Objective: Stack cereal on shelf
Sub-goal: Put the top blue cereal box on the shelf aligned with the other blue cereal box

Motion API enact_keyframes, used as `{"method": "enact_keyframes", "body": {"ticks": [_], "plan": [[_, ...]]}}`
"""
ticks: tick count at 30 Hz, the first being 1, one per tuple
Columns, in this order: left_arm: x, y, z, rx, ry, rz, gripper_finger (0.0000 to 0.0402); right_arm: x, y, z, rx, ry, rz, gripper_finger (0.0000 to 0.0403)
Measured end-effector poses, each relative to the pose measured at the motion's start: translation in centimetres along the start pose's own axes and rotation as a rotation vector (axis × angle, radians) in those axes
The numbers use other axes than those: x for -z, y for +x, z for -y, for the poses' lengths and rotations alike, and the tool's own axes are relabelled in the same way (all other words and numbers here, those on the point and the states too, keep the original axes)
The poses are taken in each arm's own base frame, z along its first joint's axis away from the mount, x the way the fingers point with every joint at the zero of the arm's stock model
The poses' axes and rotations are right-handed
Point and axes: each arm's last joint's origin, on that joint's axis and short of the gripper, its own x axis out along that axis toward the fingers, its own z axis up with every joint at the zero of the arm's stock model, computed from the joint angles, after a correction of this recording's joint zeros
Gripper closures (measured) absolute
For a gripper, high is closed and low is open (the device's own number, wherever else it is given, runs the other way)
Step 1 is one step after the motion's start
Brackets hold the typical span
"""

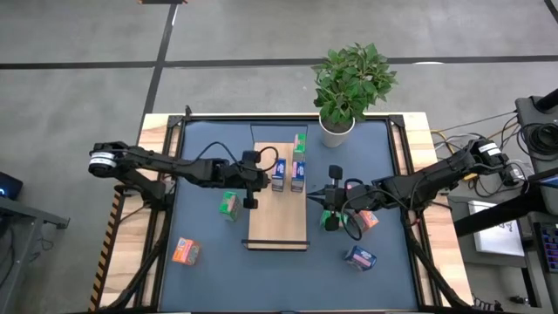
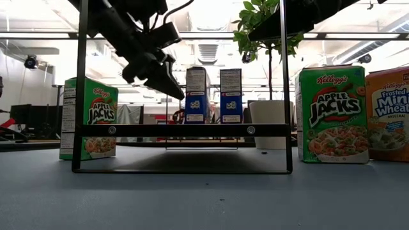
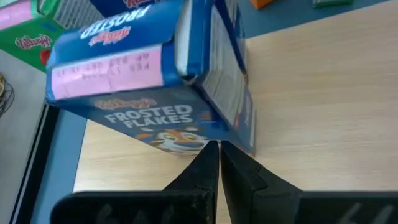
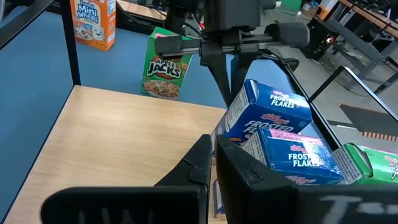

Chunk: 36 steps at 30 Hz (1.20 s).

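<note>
My left claw [image 1: 250, 202] hangs over the left edge of the shelf [image 1: 277, 228], fingers pressed together and gripping nothing; seen from table height [image 2: 167, 87] it is raised above the shelf, tips angled down. In my left wrist view the closed fingertips [image 3: 219, 163] point at a blue Frosted Flakes box [image 3: 158, 93] just ahead, standing on the wood. My right claw [image 1: 331, 194] sits just off the shelf's right edge, also clenched and empty; its wrist view shows the shut fingers [image 4: 214, 163] over the wood with two blue boxes [image 4: 273, 115] close beside them and the other arm's claw beyond. Shelf stands raised above the blue mat [image 1: 205, 253] on a black frame, long axis running away from the front edge, roughly centred between my arms. On it, at the far end: two blue boxes upright side by side [image 1: 279, 174] [image 1: 298, 174], and a green box [image 1: 300, 142] behind them near the far edge. Off the shelf: one green Apple Jacks box [image 1: 228, 204] on the mat just left of the shelf, near my left claw; an orange box [image 1: 184, 251] at front left, well apart; a green box [image 1: 330, 220] beside my right claw with an orange box [image 1: 369, 219] next to it; a blue box [image 1: 360, 257] at front right, lying on the mat. A potted plant [image 1: 349, 83] stands at the far edge of the table.
</note>
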Motion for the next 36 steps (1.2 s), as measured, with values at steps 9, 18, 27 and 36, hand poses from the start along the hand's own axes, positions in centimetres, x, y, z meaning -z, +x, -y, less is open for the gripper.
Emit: {"method": "enact_keyframes", "body": {"ticks": [9, 18, 27, 36], "plan": [[-0.37, -0.04, -0.01, 0.003, -0.023, 0.039, 0.0402, 0.01, 0.0, 0.0, 0.0, -0.001, -0.001, 0.039], [-0.39, -0.05, 0.05, 0.025, -0.029, 0.045, 0.0402, 0.0, 0.0, 0.0, 0.0, 0.0, 0.0, 0.039], [-0.38, 0.21, 0.17, 0.044, -0.025, 0.051, 0.0402, 0.01, 0.0, 0.0, 0.0, -0.001, -0.001, 0.039], [0.07, 0.43, -0.15, -0.065, 0.016, -0.015, 0.0402, 0.01, 0.0, 0.0, 0.0, -0.001, -0.001, 0.039]]}}
